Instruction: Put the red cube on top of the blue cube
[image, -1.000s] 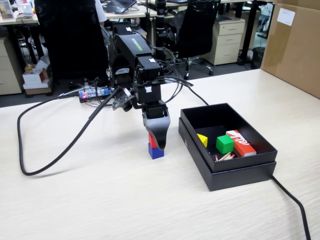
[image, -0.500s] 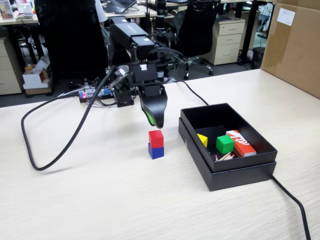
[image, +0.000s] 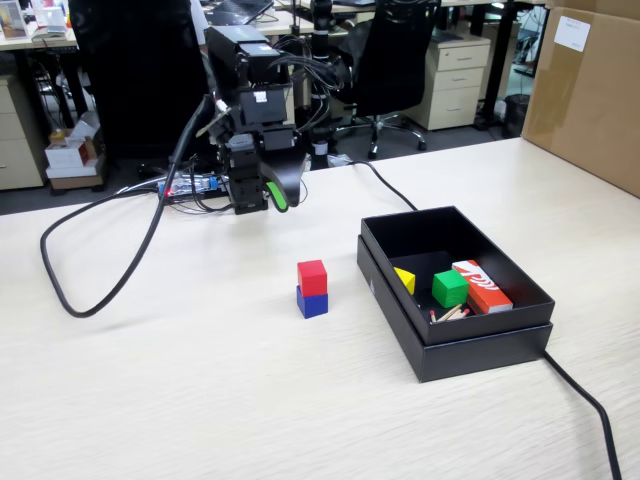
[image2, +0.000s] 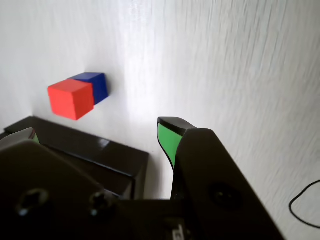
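Observation:
The red cube (image: 312, 276) sits squarely on top of the blue cube (image: 312, 303) on the pale wooden table, just left of a black box. My gripper (image: 265, 198) hangs at the arm's base at the back of the table, well behind the stack. It is open and empty, and its green-padded finger (image: 277, 195) shows. In the wrist view the picture lies on its side. There the red cube (image2: 71, 98) and the blue cube (image2: 95, 85) are at the upper left, far from my gripper (image2: 95, 136). The jaws stand wide apart with nothing between them.
An open black box (image: 455, 335) holds a yellow piece (image: 404, 280), a green cube (image: 449, 288), an orange-red box with white markings (image: 482, 285) and some matches. Black cables (image: 85, 305) loop on the left and trail off at the front right (image: 590, 400). A cardboard box (image: 590, 90) stands at the right.

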